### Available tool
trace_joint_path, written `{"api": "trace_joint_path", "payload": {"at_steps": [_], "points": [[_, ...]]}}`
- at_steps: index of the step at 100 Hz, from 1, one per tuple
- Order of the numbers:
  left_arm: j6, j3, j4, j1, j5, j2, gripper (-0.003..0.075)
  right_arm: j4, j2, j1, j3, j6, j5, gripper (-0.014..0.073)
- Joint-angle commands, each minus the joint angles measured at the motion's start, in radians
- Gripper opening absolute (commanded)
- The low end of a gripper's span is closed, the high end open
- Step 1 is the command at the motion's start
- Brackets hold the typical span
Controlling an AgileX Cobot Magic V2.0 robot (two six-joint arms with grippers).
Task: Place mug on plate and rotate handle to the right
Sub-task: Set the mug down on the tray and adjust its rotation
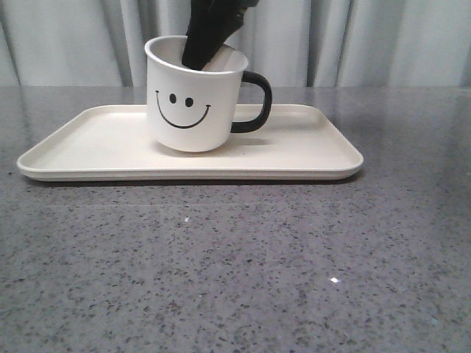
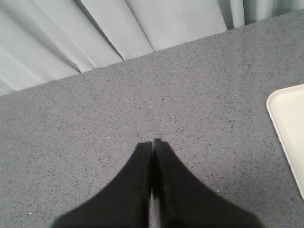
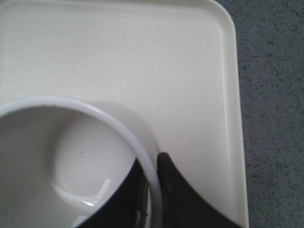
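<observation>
1. The mug [image 1: 193, 95], a white cylindrical enamel-style cup printed with a black smiley face, stands on the plate [image 1: 309, 151], a large flat cream-white rectangular tray with rounded corners and a low raised rim.
2. We see the mug near the tray's middle in the front view, and it looks slightly tilted, its far rim higher than its near one.
3. The handle [image 1: 256, 103], a glossy black C-shaped loop, points to the right in the front view, with the smiley face turned toward the camera.
4. The right claw [image 3: 156, 167] reaches down from above into the mug's mouth and pinches the mug's wall: in the right wrist view one black finger [image 3: 118, 199] sits inside the cup and the other lies outside against the thin white rim.
5. The left claw [image 2: 152, 144] hangs over bare table well away from the mug, its two black fingers pressed together and holding nothing.
6. In the left wrist view only a corner of the tray shows at the edge, apart from that claw.
7. The table [image 1: 235, 272] is a dark grey speckled stone-like surface, and the tray lies flat on it.
8. Behind the table hangs a pale grey pleated curtain [image 1: 73, 37].
</observation>
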Motion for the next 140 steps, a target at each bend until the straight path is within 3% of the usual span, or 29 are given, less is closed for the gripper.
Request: {"api": "trace_joint_path", "payload": {"at_steps": [1, 118, 140], "points": [[-0.008, -0.022, 0.004, 0.003, -0.016, -0.013, -0.002, 0.041, -0.064, 0.0, -0.026, 0.004, 0.084, -0.0063], [-0.008, -0.022, 0.003, 0.003, -0.016, -0.013, -0.002, 0.041, -0.029, 0.001, -0.026, 0.015, 0.084, -0.006], [-0.008, -0.022, 0.003, 0.003, -0.016, -0.013, -0.002, 0.041, -0.029, 0.001, -0.026, 0.015, 0.084, 0.0089]]}}
